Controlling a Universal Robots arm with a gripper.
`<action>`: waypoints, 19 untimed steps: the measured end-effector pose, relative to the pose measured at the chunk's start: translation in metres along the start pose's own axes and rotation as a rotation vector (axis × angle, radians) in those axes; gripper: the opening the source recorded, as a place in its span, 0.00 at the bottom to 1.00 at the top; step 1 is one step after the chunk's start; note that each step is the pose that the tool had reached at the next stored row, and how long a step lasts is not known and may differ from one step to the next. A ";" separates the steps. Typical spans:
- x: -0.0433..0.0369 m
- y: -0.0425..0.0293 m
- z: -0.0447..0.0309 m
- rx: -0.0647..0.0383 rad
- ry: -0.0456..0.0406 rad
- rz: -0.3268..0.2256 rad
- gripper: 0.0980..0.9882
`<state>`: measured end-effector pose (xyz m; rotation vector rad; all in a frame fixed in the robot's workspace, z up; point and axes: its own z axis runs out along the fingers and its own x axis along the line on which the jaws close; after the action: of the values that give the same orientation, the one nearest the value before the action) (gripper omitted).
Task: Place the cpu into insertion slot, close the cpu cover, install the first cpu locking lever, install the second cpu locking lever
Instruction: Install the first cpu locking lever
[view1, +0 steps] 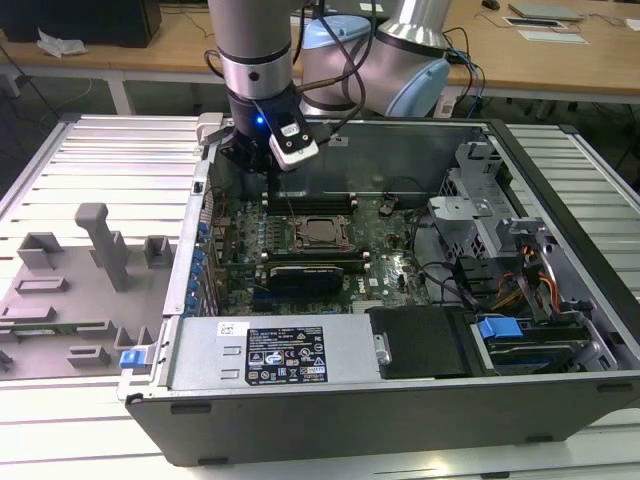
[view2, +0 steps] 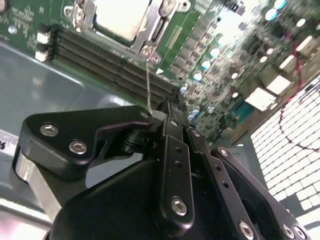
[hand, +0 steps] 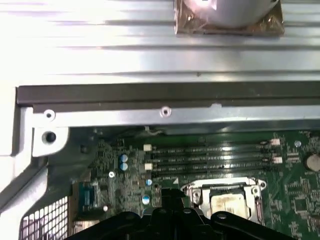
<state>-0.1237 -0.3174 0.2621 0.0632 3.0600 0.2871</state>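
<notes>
Beyond the gripper (view1: 271, 183) I see a row of wooden desks (view1: 150, 45) w/ white legs, dark floor (view1: 45, 92) under them. Papers (view1: 545, 15) lie on the desk toward the exterior view's right. Under and around the gripper: ribbed metal bench (view1: 110, 150), w/ grey plastic blocks (view1: 95, 250) toward the exterior view's left. Bench (hand: 150, 52) glares bright in the first wrist view.

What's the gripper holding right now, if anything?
In the second wrist view, the gripper appears shut on nothing, with the thin wire cpu locking lever near its fingertips.
</notes>
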 end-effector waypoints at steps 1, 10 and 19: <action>0.0000 -0.0002 0.0012 -0.010 0.0002 0.001 0.01; -0.0124 -0.0004 0.0050 -0.022 0.0014 0.002 0.01; -0.0287 0.0000 0.0064 -0.022 0.0018 0.002 0.01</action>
<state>-0.0946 -0.3176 0.2576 0.0645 3.0581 0.3214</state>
